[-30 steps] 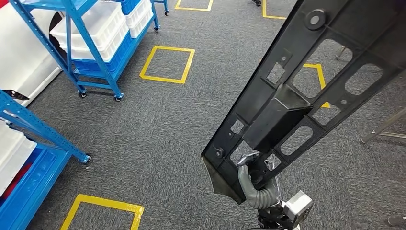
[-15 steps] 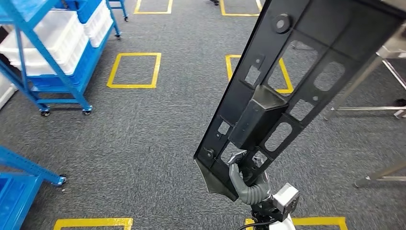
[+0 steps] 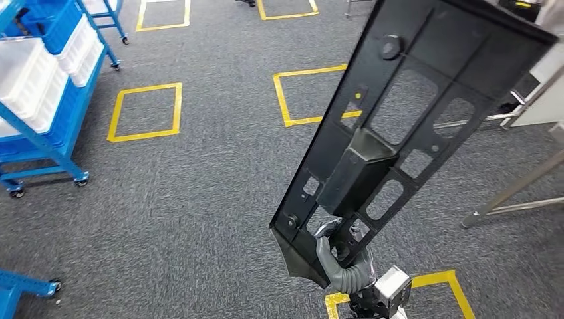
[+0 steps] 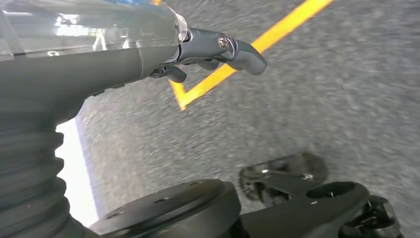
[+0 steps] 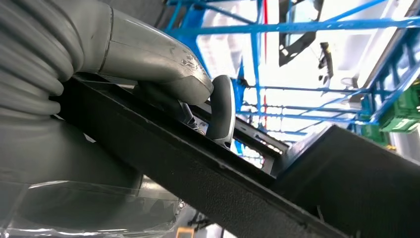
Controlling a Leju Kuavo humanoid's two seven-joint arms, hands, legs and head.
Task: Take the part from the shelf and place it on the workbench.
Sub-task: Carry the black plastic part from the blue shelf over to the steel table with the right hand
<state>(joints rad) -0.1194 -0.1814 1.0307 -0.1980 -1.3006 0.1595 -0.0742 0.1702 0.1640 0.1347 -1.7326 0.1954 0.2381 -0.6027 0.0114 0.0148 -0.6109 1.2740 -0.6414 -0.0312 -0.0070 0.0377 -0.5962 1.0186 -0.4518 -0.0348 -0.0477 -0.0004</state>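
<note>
The right hand (image 3: 340, 256) is gripping the long black panel part (image 3: 399, 126) by its lower end, holding it raised above the carpet. The left hand (image 4: 218, 49) is hanging, carrying nothing, fingers curled. Keeping the part steady while approaching the bench matters, avoiding the metal legs (image 3: 512, 193).

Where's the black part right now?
In the head view the black part is held up by the right hand at its lower end, right of centre, slanting over the grey carpet and a yellow floor square.
</note>
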